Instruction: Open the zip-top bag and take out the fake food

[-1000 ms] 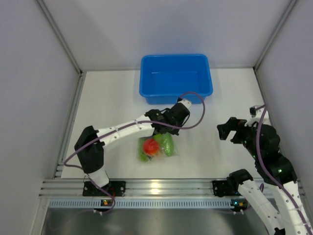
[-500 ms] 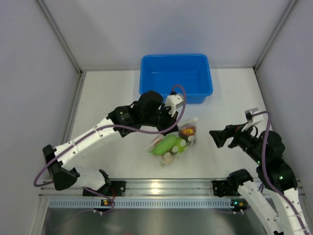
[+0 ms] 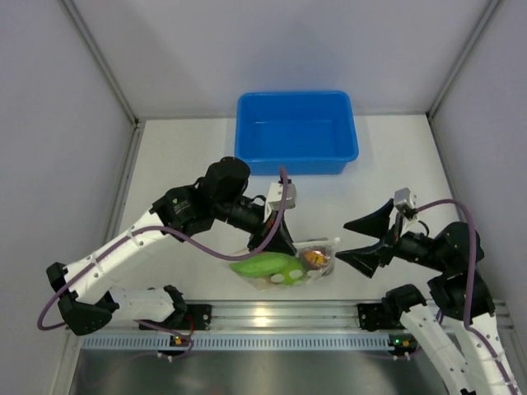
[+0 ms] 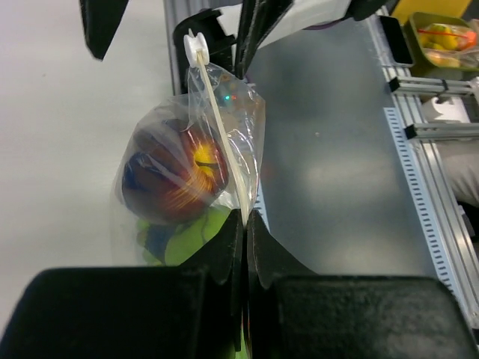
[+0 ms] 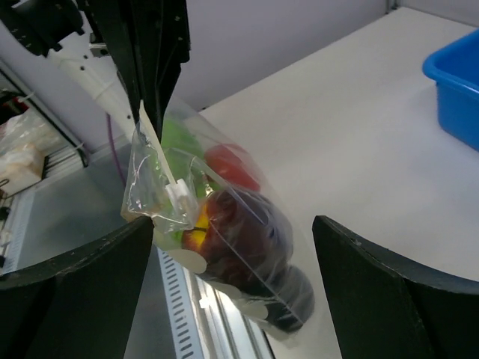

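Left gripper is clamped tight on the zipper strip of the zip-top bag, dangling it over the near edge of the table. The fake food bulges inside: maroon, red, green. Right gripper faces the bag just beside it, jaws spread wide. The blue bin sits well behind.

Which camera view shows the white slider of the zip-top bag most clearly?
The right wrist view: the white slider sits near mid-frame, broadside, on the seal of the zip-top bag. The left wrist view shows it too, at the seal's far end near the frame's top. In the top external view it is too small to tell.
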Controlling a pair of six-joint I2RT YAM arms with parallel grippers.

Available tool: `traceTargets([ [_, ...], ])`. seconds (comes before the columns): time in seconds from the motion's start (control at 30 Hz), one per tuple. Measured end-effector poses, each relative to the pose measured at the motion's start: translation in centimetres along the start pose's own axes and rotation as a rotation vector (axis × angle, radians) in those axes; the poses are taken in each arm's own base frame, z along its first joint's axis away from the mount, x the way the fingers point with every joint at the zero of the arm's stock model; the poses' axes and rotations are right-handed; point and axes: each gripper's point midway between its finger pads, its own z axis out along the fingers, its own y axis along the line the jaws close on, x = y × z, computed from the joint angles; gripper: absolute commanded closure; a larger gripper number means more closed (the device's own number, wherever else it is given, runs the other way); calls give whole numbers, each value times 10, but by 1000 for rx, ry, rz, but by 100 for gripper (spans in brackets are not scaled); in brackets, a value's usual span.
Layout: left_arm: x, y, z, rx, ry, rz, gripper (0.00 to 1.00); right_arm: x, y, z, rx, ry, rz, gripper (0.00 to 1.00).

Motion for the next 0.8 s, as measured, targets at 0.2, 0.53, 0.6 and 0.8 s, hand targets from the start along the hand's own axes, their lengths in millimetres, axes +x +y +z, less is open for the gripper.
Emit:
traceTargets([
  [0.2, -3, -21, -3, 109, -14, 23, 100, 5, 24, 2, -179, -5, -14, 26],
  [0.53, -3, -32, -5, 172, -17, 24, 100, -14, 52, -7, -298, -84, -135, 66],
  [0.6, -3, -33, -5, 177, -18, 24, 100, -15, 52, -7, -303, -87, -141, 70],
  [0.8, -5, -34, -6, 180, -22, 30, 100, -20, 55, -7, -314, -97, -141, 67],
])
